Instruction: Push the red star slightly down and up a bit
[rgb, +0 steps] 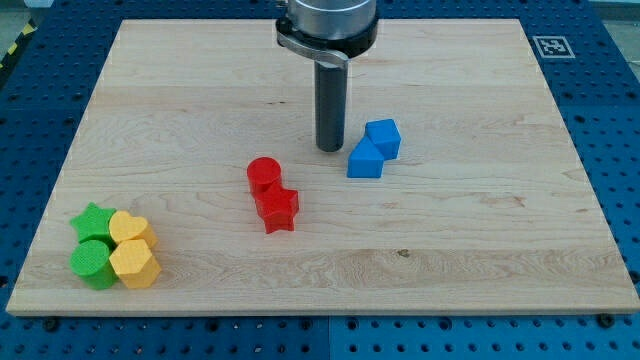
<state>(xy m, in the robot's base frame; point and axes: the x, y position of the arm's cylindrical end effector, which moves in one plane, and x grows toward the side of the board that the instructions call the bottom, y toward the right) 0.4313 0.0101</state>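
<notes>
Figure. Your arm ends in a plain rod, so there is no hand to be released, clenched or grasping; the tip rests on the surface toward the view's top centre, touching no block. Just beside the tip, on the view's right, sit two blue blocks: a blue cube and, touching it lower left, a blue wedge-like block whose exact shape you cannot settle from this view. Below the tip and to the view's left stands a red cylinder, and touching its lower right side lies the red star, the task's block. Well apart, toward the view's bottom left, a tight cluster holds a green star, a green cylinder, a yellow heart-like block and a yellow hexagon. Judged from this layout, the push is not yet begun: the tip is clear of the red star, with nothing lying between. No containers appear.
</notes>
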